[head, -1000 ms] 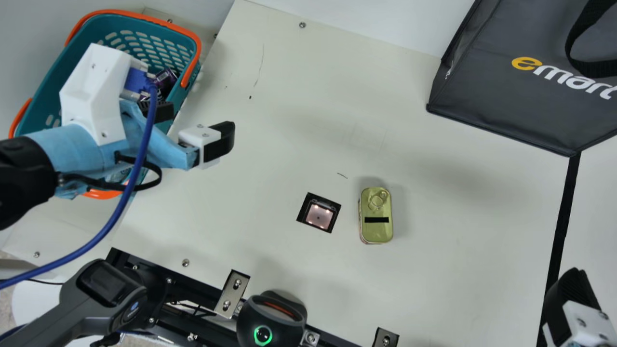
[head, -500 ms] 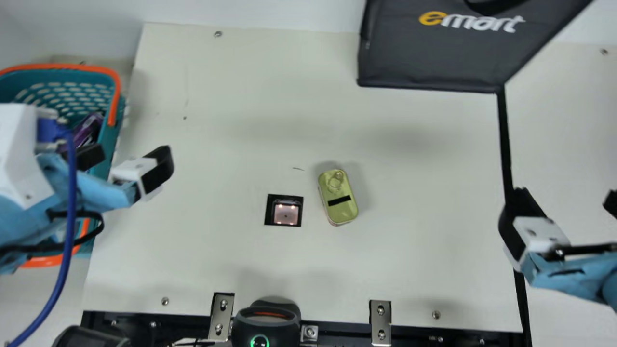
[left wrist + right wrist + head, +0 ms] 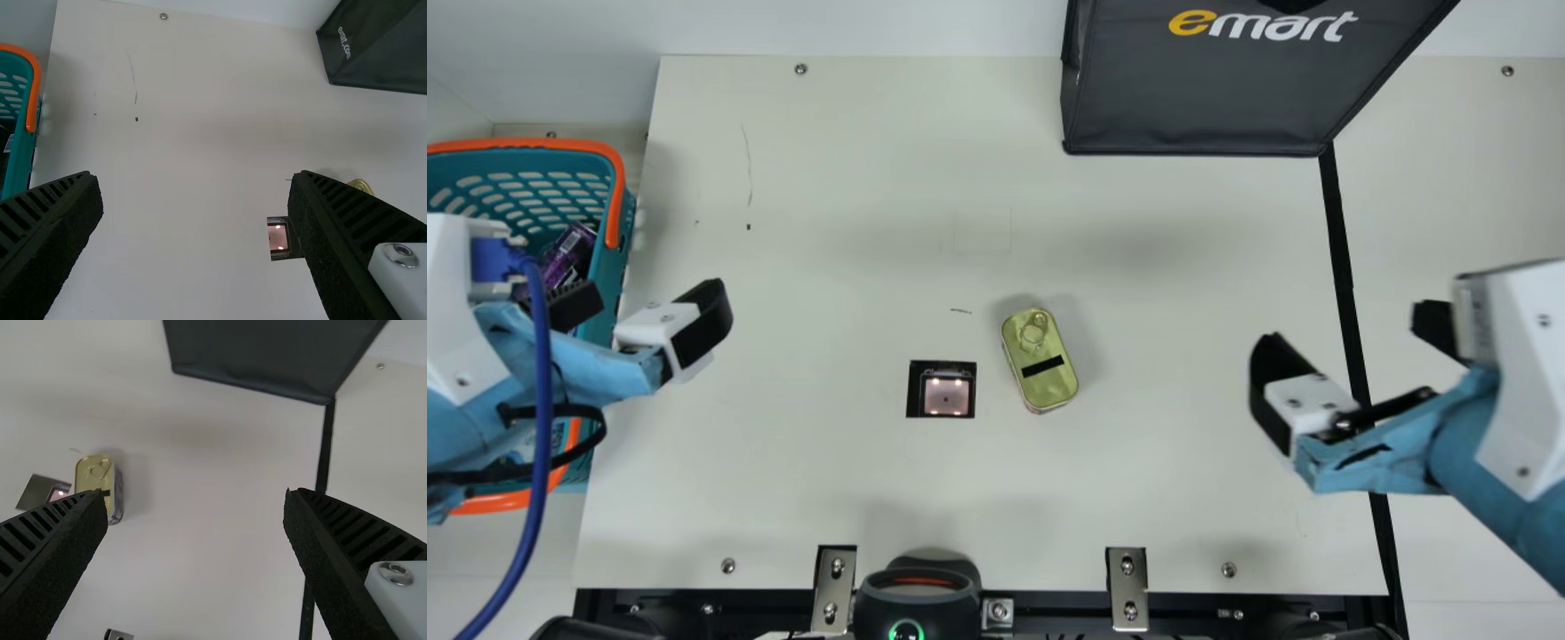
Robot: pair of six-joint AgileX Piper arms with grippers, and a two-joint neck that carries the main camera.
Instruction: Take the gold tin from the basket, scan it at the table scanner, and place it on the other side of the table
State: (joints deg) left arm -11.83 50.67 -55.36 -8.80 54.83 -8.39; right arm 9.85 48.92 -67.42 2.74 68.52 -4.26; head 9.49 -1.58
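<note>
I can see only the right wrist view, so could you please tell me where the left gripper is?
Observer: In the main view, the left gripper hangs over the inner side of the basket, jaws apart, holding nothing.
Operator: Thank you; could you tell me whether the basket holds anything?
Observer: Yes, a purple item lies inside it.
Operator: One of my jaws covers part of the scanner, so is the gold tin touching it?
Observer: No, the main view shows the gold tin beside the scanner, with a gap between them.

dark bag (image 3: 1192, 98): yellow-and-white lettering on front | purple item (image 3: 569, 253): pale print, perhaps a barcode
</note>
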